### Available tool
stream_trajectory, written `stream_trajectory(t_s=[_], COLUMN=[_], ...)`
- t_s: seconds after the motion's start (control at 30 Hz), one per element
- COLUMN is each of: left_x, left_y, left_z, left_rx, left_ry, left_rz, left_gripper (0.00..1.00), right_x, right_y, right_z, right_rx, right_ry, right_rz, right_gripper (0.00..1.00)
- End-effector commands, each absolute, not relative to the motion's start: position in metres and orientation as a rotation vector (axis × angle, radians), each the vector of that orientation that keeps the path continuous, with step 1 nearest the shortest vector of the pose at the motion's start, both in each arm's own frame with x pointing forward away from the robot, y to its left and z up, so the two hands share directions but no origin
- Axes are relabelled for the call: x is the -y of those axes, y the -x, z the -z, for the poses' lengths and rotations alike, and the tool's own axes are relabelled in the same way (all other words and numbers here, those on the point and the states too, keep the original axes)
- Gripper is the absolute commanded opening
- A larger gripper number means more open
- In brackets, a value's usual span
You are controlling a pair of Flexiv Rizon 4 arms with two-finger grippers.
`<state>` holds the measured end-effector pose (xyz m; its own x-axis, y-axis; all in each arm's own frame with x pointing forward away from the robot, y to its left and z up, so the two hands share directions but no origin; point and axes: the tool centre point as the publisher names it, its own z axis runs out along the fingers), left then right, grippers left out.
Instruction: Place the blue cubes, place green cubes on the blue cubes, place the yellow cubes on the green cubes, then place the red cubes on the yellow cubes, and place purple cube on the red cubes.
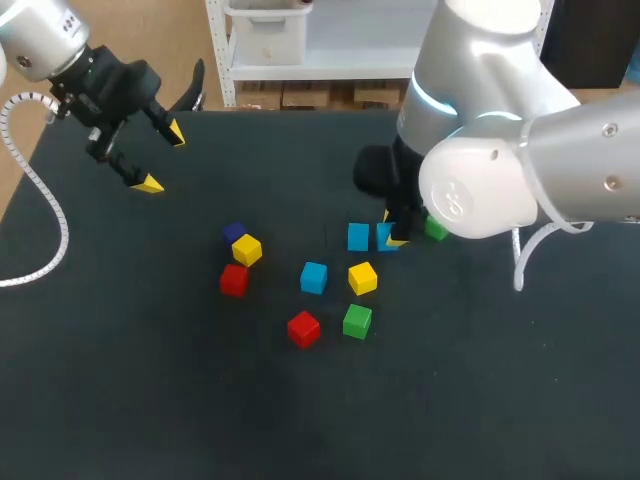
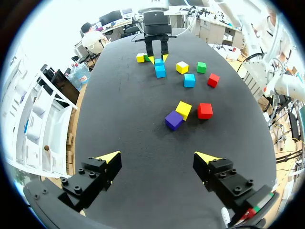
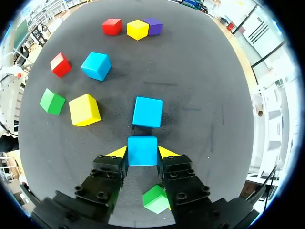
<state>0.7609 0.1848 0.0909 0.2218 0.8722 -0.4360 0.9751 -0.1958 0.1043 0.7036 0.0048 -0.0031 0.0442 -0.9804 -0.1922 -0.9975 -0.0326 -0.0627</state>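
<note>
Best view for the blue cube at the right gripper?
Right wrist view: the blue cube sits large between the fingers of the right gripper, both touching. Head view: mostly hidden by the right arm. Left wrist view: far and small.

Table (image 1: 150,380) black; blue cubes (image 1: 313,277), green cubes (image 1: 357,321), yellow cubes (image 1: 362,278), red cubes (image 1: 303,328), purple cube (image 1: 234,232).

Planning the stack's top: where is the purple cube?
Head view: the purple cube sits left of centre, against a yellow cube, with a red cube nearby.
</note>
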Motion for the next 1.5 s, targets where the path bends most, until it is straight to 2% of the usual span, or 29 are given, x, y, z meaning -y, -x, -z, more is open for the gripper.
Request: stream_trajectory(t_s=[0.03, 0.2, 0.8, 1.13, 1.37, 1.5], left_x=[-0.1843, -0.1843, -0.1843, -0.1843, -0.1843, -0.1843], left_y=[-0.7598, -0.7598, -0.7598, -0.7598, -0.7598, -0.7598], left_z=[-0.0907, -0.0907, -0.0907, -0.0907, -0.0907, -0.0907], left_rx=[-1.717, -1.717, -1.717, -1.717, -1.717, -1.717], left_ry=[-2.145, -2.145, -2.145, -2.145, -2.145, -2.145], left_rz=[0.393, 0.393, 0.393, 0.393, 0.393, 0.393], left_gripper=[1.0, 1.0, 1.0, 1.0, 1.0, 1.0], right_x=[-0.0054, -0.0058, -0.0027, -0.0032, -0.0026, -0.0026], right_y=[-0.7047, -0.7054, -0.7047, -0.7046, -0.7043, -0.7046], right_z=[0.0033, 0.003, 0.0046, 0.0046, 0.0051, 0.0052], right_rx=[-2.052, -2.05, -2.061, -2.06, -2.062, -2.061], right_ry=[2.134, 2.136, 2.134, 2.135, 2.136, 2.135], right_rz=[-0.142, -0.14, -0.138, -0.139, -0.136, -0.136], right_gripper=[0.06, 0.13, 0.14, 0.31, 0.34, 0.39])
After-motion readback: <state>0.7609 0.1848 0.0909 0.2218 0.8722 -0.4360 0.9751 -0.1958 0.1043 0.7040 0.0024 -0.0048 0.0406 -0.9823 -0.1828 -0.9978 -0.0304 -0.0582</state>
